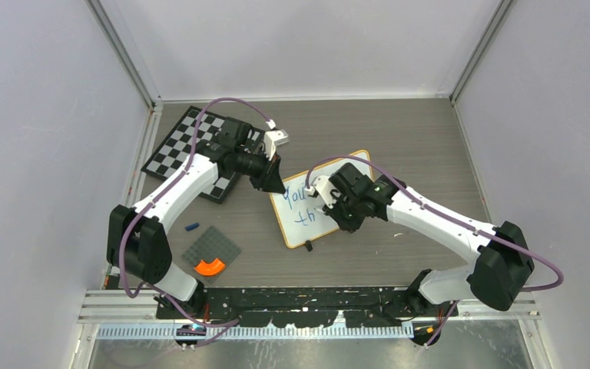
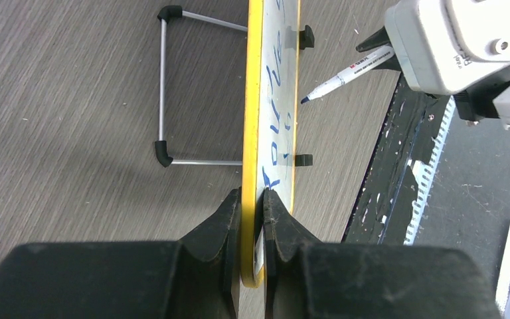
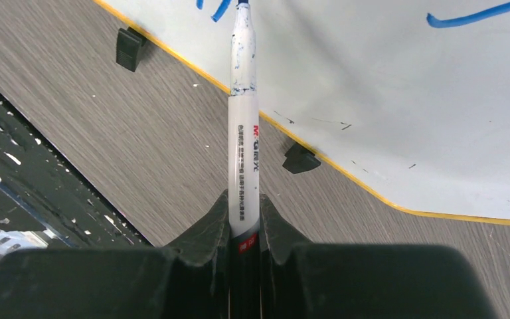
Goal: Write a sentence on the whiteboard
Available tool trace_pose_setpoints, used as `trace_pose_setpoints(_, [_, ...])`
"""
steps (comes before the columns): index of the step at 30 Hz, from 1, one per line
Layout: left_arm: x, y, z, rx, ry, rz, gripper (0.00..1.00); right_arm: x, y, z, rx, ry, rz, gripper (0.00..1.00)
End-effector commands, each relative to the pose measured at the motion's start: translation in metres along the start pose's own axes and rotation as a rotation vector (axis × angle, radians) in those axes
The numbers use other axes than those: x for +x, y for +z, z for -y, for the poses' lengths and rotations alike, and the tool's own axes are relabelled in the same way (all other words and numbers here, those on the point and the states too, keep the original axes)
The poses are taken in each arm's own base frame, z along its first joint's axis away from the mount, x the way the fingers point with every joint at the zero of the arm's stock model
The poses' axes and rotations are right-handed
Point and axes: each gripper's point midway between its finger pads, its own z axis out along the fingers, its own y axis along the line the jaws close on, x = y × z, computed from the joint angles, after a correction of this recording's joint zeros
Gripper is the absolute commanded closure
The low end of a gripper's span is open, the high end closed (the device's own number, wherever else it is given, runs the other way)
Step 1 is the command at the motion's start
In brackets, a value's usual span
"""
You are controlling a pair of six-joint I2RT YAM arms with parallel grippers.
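Left gripper (image 2: 252,199) jaws narrow, pinching whiteboard (image 2: 275,126) edge; right gripper (image 3: 244,203) jaws clamping marker (image 3: 244,133).

A grey wood-grain table (image 1: 399,138) fills the floor of a small booth, closed in by a plain pale back wall (image 1: 299,38), a left wall (image 1: 38,115) and a right wall (image 1: 553,115), all smooth and of a faintly lavender white. Slanting aluminium posts (image 1: 121,54) mark the rear corners where the panels meet, and a black mounting plate (image 1: 307,296) with a pale toothed strip (image 1: 276,330) below it runs along the near edge. The light is even and soft, casting only faint shadows on the tabletop.
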Motion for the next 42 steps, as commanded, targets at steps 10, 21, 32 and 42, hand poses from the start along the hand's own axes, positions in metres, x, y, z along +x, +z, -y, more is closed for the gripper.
trace_pose_setpoints(10, [0.010, 0.002, -0.028, -0.108, 0.066, -0.055, 1.00, 0.000, 0.014, 0.013, 0.052, 0.010, -0.025, 1.00])
trace_pose_setpoints(21, [0.011, 0.002, -0.027, -0.105, 0.070, -0.052, 1.00, 0.008, 0.008, 0.024, 0.055, 0.060, -0.035, 1.00])
trace_pose_setpoints(32, [0.012, 0.002, -0.027, -0.107, 0.070, -0.051, 1.00, 0.023, 0.024, 0.010, 0.013, 0.038, -0.096, 1.00])
trace_pose_setpoints(42, [0.012, 0.002, -0.025, -0.100, 0.072, -0.045, 1.00, 0.014, 0.006, 0.015, 0.040, 0.029, -0.071, 1.00])
